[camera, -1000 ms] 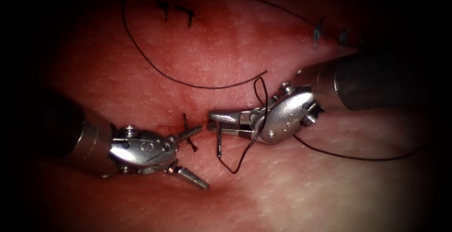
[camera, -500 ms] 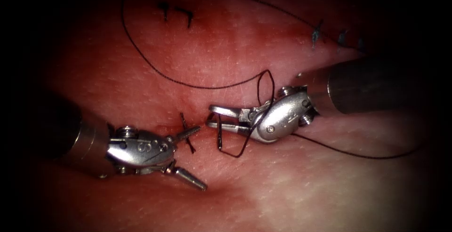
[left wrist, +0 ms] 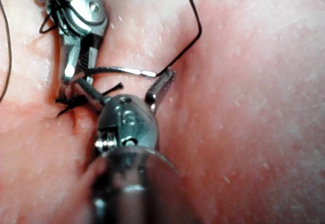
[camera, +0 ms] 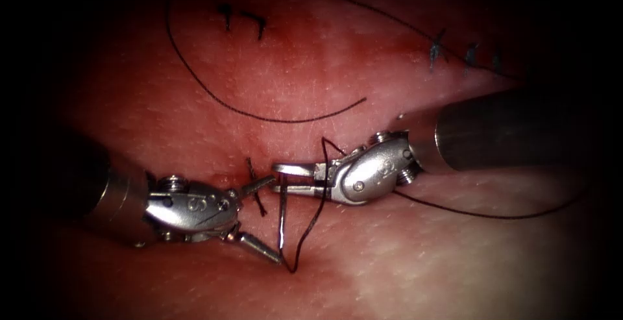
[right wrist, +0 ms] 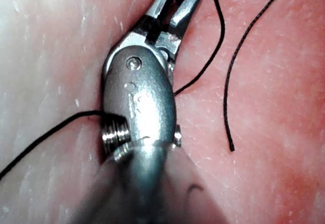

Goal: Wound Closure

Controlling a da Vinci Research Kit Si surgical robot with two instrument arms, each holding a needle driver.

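One curved needle (camera: 283, 213) is held near one end by the right tool (camera: 285, 178), whose jaws are closed on it; its long axis hangs downward, clear of the tissue (camera: 402, 255), over the cut. Thread (camera: 310, 226) trails from the needle. The left tool (camera: 263, 217), nearer its free end, is seen with jaws spread wide, holding nothing.

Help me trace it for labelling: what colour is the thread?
Black, the thread stands out best against the tissue in the endoscope view.
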